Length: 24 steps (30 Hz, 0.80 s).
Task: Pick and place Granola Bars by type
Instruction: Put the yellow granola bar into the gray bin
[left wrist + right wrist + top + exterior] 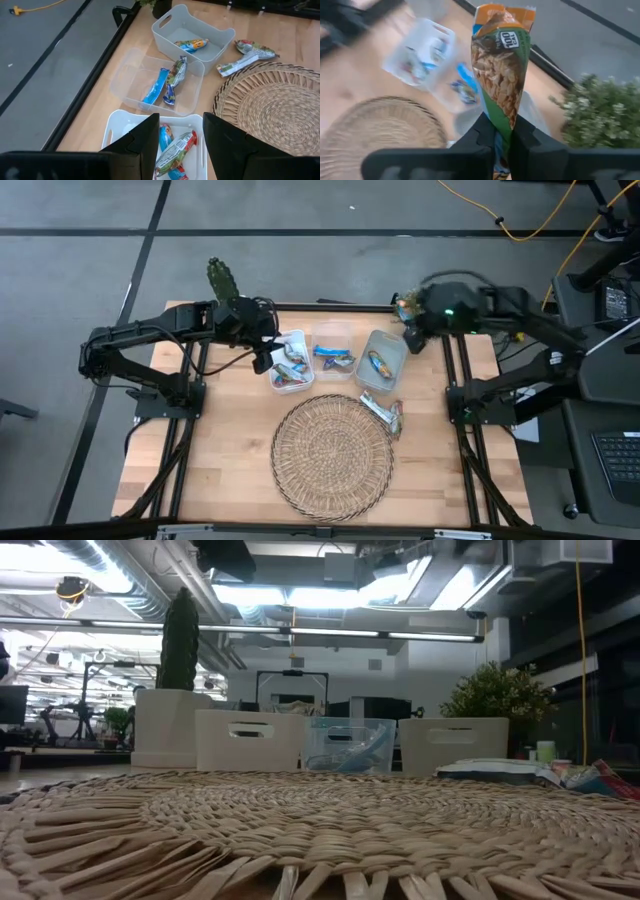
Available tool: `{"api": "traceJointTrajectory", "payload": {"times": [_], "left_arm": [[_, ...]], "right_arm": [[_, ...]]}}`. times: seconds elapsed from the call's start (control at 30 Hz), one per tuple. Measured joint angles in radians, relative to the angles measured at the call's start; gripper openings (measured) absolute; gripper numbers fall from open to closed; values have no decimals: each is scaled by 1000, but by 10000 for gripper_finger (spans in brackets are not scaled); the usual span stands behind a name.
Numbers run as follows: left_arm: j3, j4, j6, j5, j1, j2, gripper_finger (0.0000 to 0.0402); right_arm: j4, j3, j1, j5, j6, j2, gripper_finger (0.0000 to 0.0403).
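My left gripper [265,352] [181,142] hovers open over the left white tub [290,365], where wrapped granola bars [176,150] lie. The clear middle tub [160,82] holds two bluish bars. The right white tub [192,35] holds one orange-and-blue bar [191,45]. Two silvery bars [383,412] [247,55] lie on the table against the woven mat's [332,455] far right rim. My right gripper [408,332] [502,145] is raised near the table's far right corner, past the right tub, shut on an orange-and-green bar [502,75]. My right gripper pinches the orange-and-green bar by one end [502,131] between its two fingers. The bar runs on in line with the fingers [482,140], and its crimped free end [505,12] sticks out beyond them. It is lifted clear of the table and the tubs.
The three tubs [350,745] stand side by side along the table's far edge. A cactus pot [222,280] stands at the far left corner and a leafy plant [600,110] at the far right corner. The round mat fills the table's near middle.
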Motion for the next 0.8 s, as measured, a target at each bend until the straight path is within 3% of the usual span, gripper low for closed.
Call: {"api": "traceJointTrajectory", "payload": {"times": [0.13,0.27,0.43,0.57,0.8], "left_arm": [[0,0,-9,-17,0,0,143],[0,0,-9,-17,0,0,143],[0,0,-18,-17,0,0,143],[0,0,-31,-16,0,0,143],[0,0,-36,-17,0,0,143]], "right_arm": [[55,-136,-55,-34,-34,29,31],[221,-392,-92,-109,-50,35,45],[418,-661,-122,-183,-12,35,24],[476,-737,-133,-215,4,35,23],[497,-747,-154,-227,28,35,73]]}}
